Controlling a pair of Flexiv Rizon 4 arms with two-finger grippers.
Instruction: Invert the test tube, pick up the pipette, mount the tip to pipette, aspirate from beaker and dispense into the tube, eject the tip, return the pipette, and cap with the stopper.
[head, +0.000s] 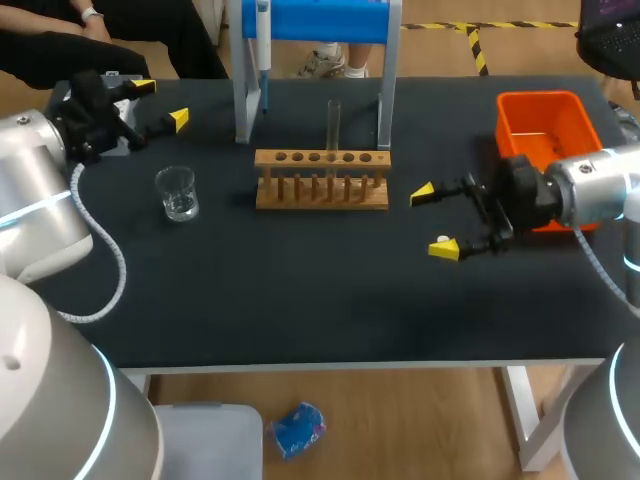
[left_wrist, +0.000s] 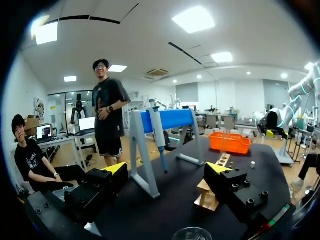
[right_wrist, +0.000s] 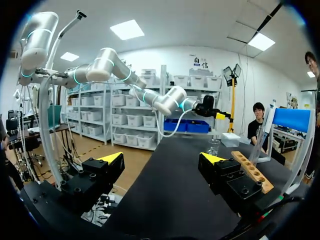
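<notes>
Both our pincers are empty and spread wide. The left pincer (head: 160, 104) hangs over the far left corner of the worktop (head: 300, 290), beyond the beaker (head: 178, 193); the right pincer (head: 433, 220) hovers well above the worktop between the wooden rack (head: 320, 185) and the orange bin (head: 545, 125). The test tube (head: 333, 122) stands upright in a middle hole of the rack; we cannot tell which end is up. The pipette (head: 262, 45) hangs on the blue stand (head: 320, 20) behind the rack, so picking it up is not yet done; we judge we are at the opening of the task, about to turn the tube or else fetch the pipette. If the tube comes first, the right pincer is the nearer one. It should come in level at the glass above the rack, close gently, lift it straight clear of the hole, then rotate; the stand's leg close by leaves little room, and thin glass may slip or crack under a hard squeeze.
</notes>
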